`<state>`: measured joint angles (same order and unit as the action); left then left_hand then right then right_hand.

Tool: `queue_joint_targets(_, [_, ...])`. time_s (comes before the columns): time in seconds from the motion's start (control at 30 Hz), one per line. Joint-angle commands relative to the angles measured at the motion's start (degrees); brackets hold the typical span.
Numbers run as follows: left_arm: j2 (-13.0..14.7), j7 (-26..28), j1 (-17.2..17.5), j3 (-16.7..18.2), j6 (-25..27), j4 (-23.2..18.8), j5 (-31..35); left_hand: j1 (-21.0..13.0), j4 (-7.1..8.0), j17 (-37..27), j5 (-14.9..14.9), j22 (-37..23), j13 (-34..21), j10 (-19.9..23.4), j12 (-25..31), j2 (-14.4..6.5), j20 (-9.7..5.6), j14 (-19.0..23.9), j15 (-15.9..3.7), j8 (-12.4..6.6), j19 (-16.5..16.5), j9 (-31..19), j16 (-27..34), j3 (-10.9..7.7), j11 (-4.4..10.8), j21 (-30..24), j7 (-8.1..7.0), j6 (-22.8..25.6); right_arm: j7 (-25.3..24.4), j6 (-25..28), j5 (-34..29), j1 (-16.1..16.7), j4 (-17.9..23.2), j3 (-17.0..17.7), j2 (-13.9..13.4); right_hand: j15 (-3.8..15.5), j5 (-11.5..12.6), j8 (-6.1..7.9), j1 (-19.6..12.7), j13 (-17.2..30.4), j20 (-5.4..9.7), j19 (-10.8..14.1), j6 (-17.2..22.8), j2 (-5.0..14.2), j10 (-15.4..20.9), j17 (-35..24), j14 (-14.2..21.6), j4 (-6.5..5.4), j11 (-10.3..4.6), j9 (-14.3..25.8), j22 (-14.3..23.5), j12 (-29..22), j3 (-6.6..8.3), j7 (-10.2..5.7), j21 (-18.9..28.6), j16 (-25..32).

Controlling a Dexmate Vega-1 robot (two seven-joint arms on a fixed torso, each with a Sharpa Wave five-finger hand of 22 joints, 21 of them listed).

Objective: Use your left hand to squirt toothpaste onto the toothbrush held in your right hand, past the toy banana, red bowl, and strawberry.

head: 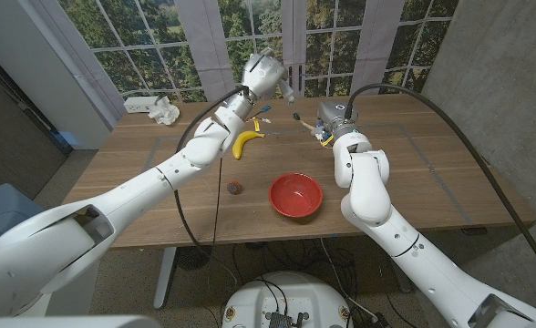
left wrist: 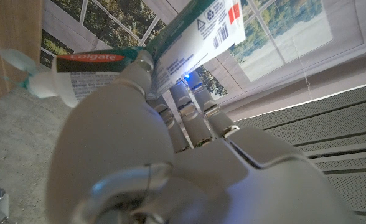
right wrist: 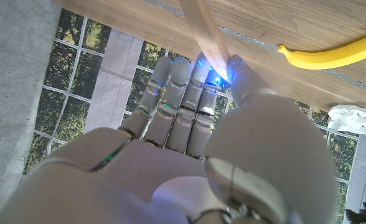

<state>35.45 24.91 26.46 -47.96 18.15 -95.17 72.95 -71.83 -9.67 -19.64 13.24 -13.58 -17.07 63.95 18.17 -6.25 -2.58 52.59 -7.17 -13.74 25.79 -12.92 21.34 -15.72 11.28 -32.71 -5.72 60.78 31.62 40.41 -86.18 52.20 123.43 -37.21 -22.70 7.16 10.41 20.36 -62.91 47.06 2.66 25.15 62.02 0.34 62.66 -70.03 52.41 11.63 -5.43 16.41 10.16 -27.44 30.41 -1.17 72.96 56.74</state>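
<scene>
table (head: 405, 173): wood, carries the props; both hands work over its far half.
left hand (head: 261, 73): raised above the far edge, beyond the banana; fingers wrapped on the tube. Wrist view confirms the grip.
right hand (head: 334, 121): just beyond and right of the bowl, well above the table; fingers closed on the brush handle, thumb against it in the wrist view.
bowl (head: 295, 195): red, near side of the table, landmark for the rest.
banana (head: 246, 141): beyond and left of the bowl, under the left forearm.
tube (left wrist: 170, 46): in the left hand, well beyond the bowl; long axis runs across the fingers, cap end (left wrist: 15, 62) sticking out past the thumb.
brush (head: 301, 118): handle runs from the right hand toward the left hand, head end beyond the bowl.
strawberry (head: 236, 188): just left of the bowl, small and dark.
key relation: tube sits above and left of the brush tip, apart from it. Judgement: left hand must bring the nozzle down and right onto the bristles; right hand just holds steady.
contact: none visible between nozzle and bristles.
</scene>
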Motion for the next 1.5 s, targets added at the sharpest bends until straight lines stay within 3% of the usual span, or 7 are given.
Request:
queue_joint_targets(0.03, [-0.9, -1.5, 1.6, 2.0, 1.5, -1.2, -5.9, 1.0, 0.04, 0.2, 0.3, 0.1, -2.1, 0.4, -0.4, 0.2, -5.58, -0.6, -6.81, 0.54, -0.2, -0.1, -0.6, 0.58, 0.97, -0.6, -0.12, -0.9, -0.1, 0.9, 0.0, -0.6, -0.7, -0.6, 0.0, 5.48, 0.5, 0.21, 0.0, 0.1, 1.12, -0.3, 0.3, 0.57, 3.2, -0.2, 0.0, -1.95, -3.21, 0.2, 0.0, -0.1, 3.52, -0.31, 0.5, -0.2])
queue_joint_targets(0.4, [-1.7, -3.4, 2.2, 2.8, 3.0, -2.0, -9.7, 3.0, 0.51, 1.8, 0.2, 0.8, -0.5, -2.6, -2.7, -0.1, -5.24, -3.1, -6.78, 1.87, -0.7, 0.5, -3.3, 1.22, 0.81, -1.4, 0.41, -2.9, 0.1, 1.3, -0.3, -1.3, -1.1, -1.0, 0.0, 5.53, 0.5, 0.19, -0.1, 0.3, 1.15, -0.4, 0.3, 0.58, 3.1, -0.2, 0.0, -1.86, -3.12, 0.2, 0.0, -0.1, 3.60, -0.27, 0.5, -0.2])
queue_joint_targets(0.8, [-2.8, -3.5, 3.3, 4.0, 5.0, -2.2, -14.5, 4.1, 0.63, 1.8, 0.0, 1.2, 0.4, -2.1, -3.0, -0.4, -5.17, -2.8, -6.77, 1.53, -0.7, 0.8, -3.6, 1.31, 0.73, -1.7, 1.65, -1.6, 0.6, 1.8, -0.8, -2.3, -2.4, -1.1, 0.6, 5.49, 0.5, 0.17, -0.1, 0.3, 1.17, -0.3, 0.3, 0.54, 3.1, -0.2, 0.0, -1.88, -3.26, 0.2, 0.0, -0.1, 3.62, -0.28, 0.6, -0.2])
queue_joint_targets(1.5, [-3.6, -1.4, 5.4, 6.7, 6.3, -2.3, -24.6, 5.3, 0.53, 2.1, -0.2, 1.5, 1.6, -2.9, -4.1, 0.0, -4.82, -3.3, -6.71, 2.27, -0.9, 1.2, -4.5, 1.36, 0.65, -2.1, 1.66, -2.9, -0.6, 4.1, 1.2, -4.0, -4.8, -1.2, 0.9, 5.46, 0.5, 0.11, 0.0, 0.3, 1.13, -0.4, 0.3, 0.47, 3.2, -0.2, 0.0, -1.90, -3.32, 0.3, 0.0, 0.0, 3.63, -0.31, 0.6, -0.2])
